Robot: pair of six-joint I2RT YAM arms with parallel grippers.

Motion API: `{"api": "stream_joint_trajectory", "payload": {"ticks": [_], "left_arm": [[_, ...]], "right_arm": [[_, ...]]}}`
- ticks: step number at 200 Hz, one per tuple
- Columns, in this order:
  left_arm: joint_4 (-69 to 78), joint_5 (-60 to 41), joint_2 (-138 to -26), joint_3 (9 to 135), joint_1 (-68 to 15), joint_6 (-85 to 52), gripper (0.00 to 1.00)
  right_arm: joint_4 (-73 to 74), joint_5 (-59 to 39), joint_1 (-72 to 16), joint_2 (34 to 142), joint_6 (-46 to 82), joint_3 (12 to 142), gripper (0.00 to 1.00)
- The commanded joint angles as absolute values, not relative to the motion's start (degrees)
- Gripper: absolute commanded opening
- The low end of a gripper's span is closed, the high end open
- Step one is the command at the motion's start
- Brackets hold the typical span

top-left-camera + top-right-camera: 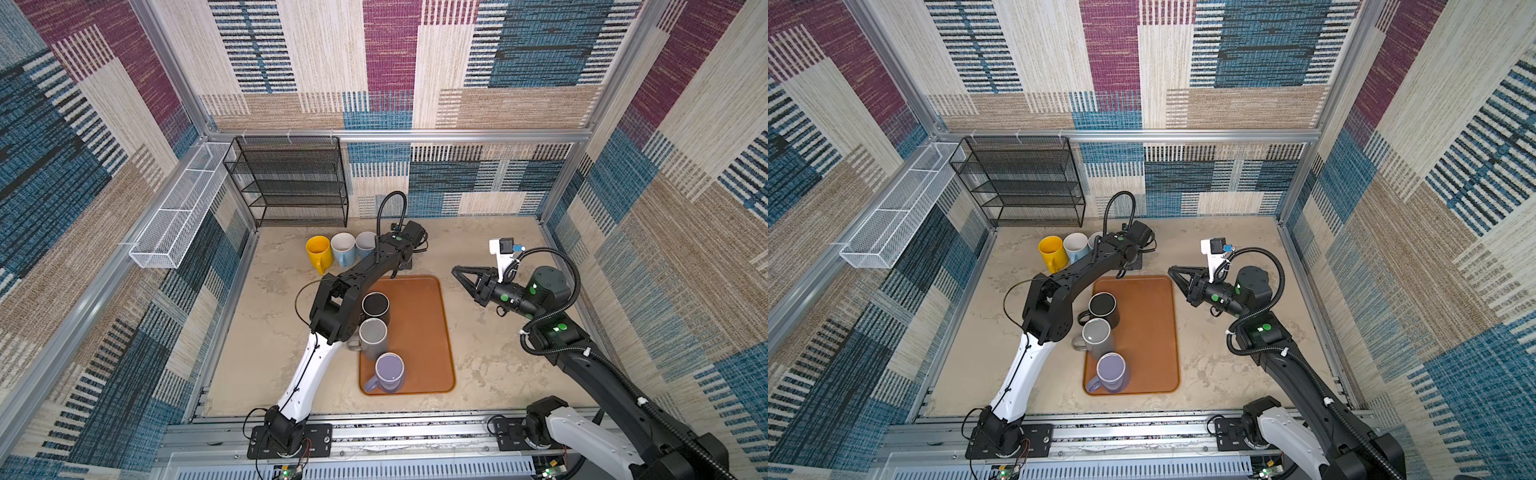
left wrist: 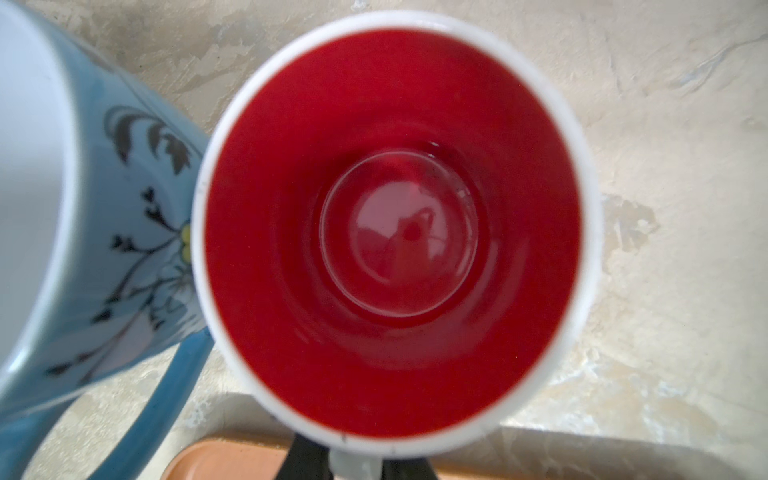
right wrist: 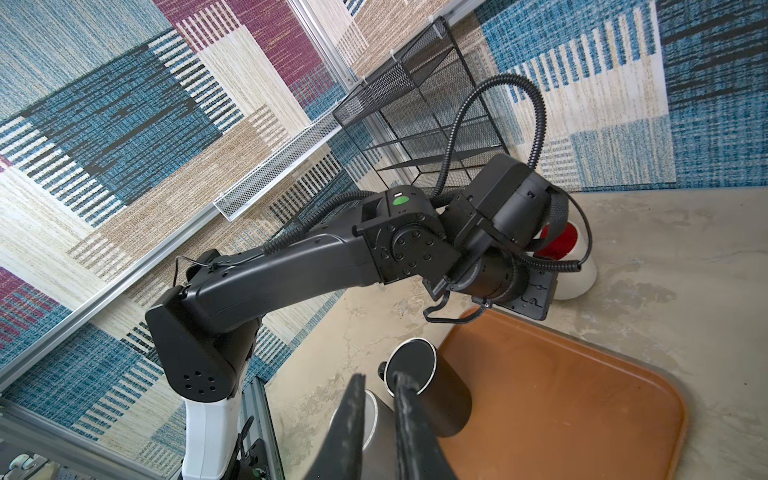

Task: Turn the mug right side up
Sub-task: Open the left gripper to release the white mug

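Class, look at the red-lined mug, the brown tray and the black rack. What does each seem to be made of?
The red-lined mug: probably glazed ceramic; glossy reflections inside. The brown tray: likely matte plastic; smooth, rounded raised rim. The black rack: painted metal mesh; see-through shelves.

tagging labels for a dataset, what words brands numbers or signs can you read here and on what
No readable text anywhere.
light blue ceramic mug: only a black leaf-and-stem drawing, no letters.
white ceramic mug with a red inside: no print visible.
green round dots on the black arms: plain, no writing.
small circuit boards at the near edge: too small to read.
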State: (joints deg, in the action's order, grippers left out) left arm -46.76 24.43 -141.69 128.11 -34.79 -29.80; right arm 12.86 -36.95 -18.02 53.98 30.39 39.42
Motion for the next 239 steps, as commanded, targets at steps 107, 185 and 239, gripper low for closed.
{"api": "stream_joint_trajectory", "payload": {"ticks": [107,185,239], "left_arm": [[-46.4,21.8,-139.6,125.3,-34.9,-28.3,0.2],[-46.3,21.3,-137.9,124.1,-34.9,-27.8,0.34],[-46.2,21.1,-133.4,121.2,-35.2,-26.3,0.36]], "right_arm": [[15.6,-37.9,-18.1,53.8,30.8,39.5,0.18],[15.3,-37.9,-18.1,54.3,30.7,39.9,0.18],[15.1,-36.5,-18.1,54.8,31.3,40.1,0.19]]}}
